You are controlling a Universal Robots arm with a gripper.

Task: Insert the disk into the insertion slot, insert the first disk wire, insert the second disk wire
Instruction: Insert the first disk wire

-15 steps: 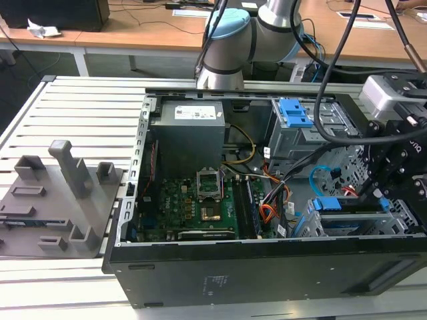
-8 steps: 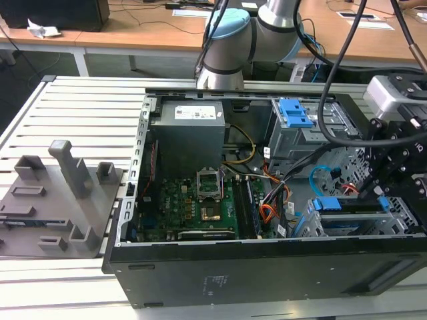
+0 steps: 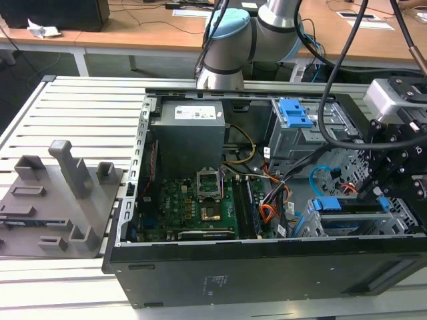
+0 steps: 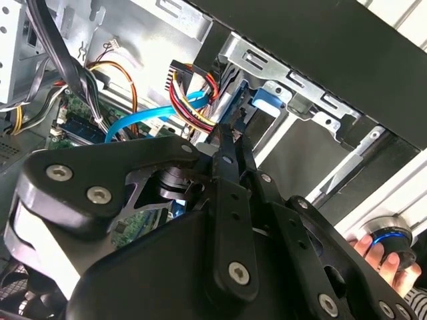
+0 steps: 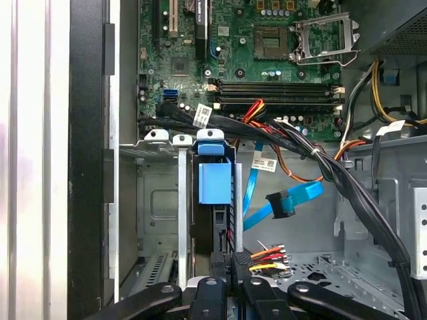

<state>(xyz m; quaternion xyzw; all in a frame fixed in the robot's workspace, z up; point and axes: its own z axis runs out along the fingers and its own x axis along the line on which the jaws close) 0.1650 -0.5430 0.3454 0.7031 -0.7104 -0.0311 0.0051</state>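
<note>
Just beside the insertion slot (image 5: pixel 180 220), pincer (image 5: pixel 230 267) is gripping the first disk wire (image 5: pixel 263 255); disk (image 5: pixel 215 183) is sitting inside it, second disk wire (image 5: pixel 287 200) lying near.

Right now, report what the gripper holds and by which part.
The gripper appears shut on the first disk wire, pinching its black plug beside the disk.
</note>
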